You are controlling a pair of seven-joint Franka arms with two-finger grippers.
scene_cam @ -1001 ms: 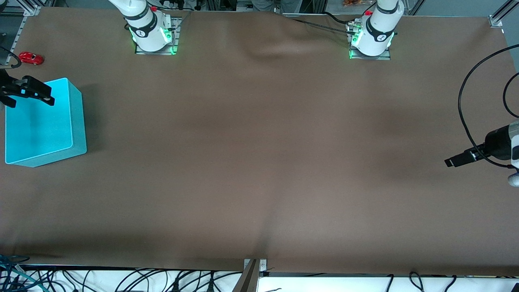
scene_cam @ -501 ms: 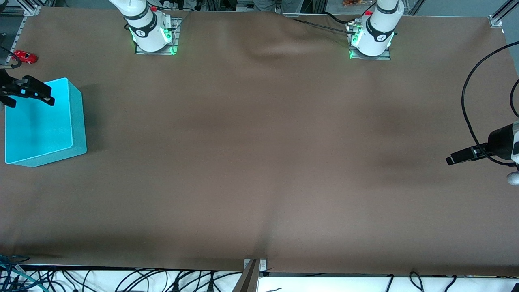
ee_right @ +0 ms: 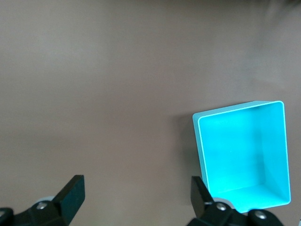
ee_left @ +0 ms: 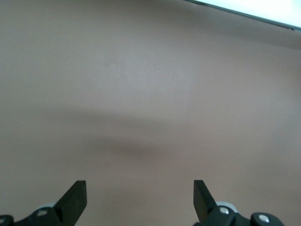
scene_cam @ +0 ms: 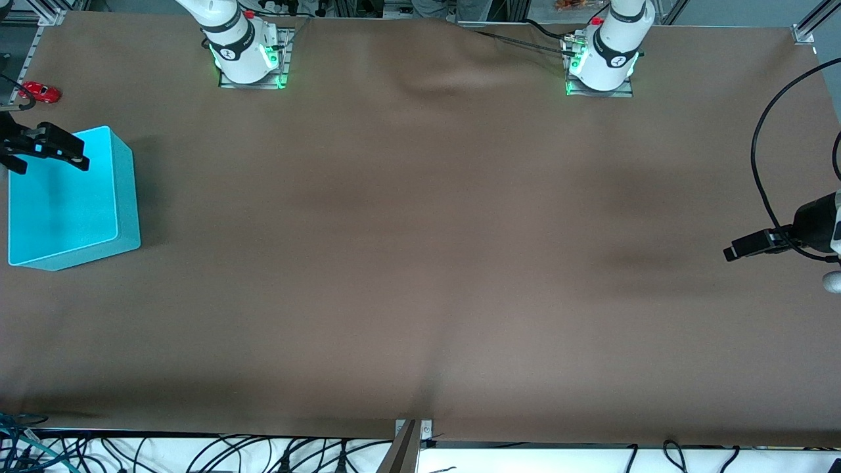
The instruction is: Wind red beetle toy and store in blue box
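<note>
The red beetle toy (scene_cam: 41,92) sits on the brown table at the right arm's end, near the table's edge and farther from the front camera than the blue box (scene_cam: 72,203). The box is open-topped and empty; it also shows in the right wrist view (ee_right: 242,155). My right gripper (scene_cam: 51,164) is open and empty over the box's rim on the toy's side; its jaws stand wide apart in the right wrist view (ee_right: 136,195). My left gripper (scene_cam: 730,253) is open and empty over bare table at the left arm's end (ee_left: 139,200).
The brown table cover (scene_cam: 420,263) has a few ripples near the arm bases. A black cable (scene_cam: 762,177) loops above the left gripper. Loose cables (scene_cam: 197,453) lie along the table's front edge.
The red toy has rolled a little toward the table's edge at the right arm's end, then stopped. The left gripper has risen slightly and turned a little. The right gripper has barely moved.
</note>
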